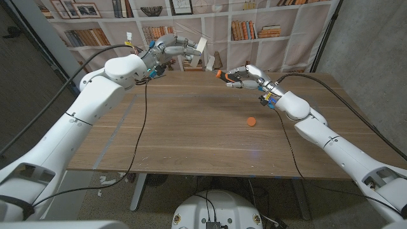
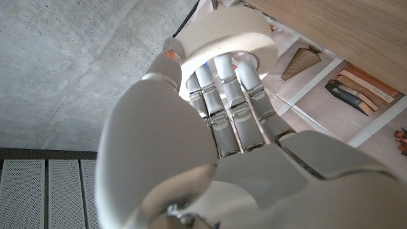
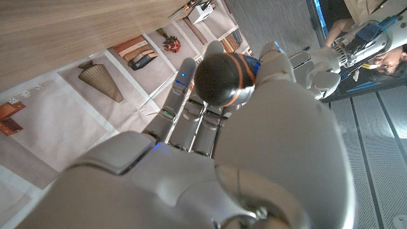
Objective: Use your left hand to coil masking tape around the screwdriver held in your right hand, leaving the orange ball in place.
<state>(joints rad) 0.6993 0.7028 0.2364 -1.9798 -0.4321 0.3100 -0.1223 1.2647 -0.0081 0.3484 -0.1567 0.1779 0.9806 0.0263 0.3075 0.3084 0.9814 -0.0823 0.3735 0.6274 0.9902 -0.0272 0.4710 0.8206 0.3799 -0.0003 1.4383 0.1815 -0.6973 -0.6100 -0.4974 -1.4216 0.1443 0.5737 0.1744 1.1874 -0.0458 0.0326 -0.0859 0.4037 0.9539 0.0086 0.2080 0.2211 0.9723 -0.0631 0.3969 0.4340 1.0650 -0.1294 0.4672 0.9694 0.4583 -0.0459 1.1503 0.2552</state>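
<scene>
Left hand raised over the table's far edge, fingers wrapped around a roll of masking tape. Right hand nearby, clamped on a black-and-orange screwdriver. Orange ball lying on the wood, apart from both.

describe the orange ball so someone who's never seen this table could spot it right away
Start at the wooden table and look to its right half, just inside the robot's right forearm. The orange ball sits there alone on bare wood, nearer the camera than the right hand holding the screwdriver. It is small, round, and touched by neither hand, unlike the screwdriver's orange-banded handle up in the grip.
</scene>
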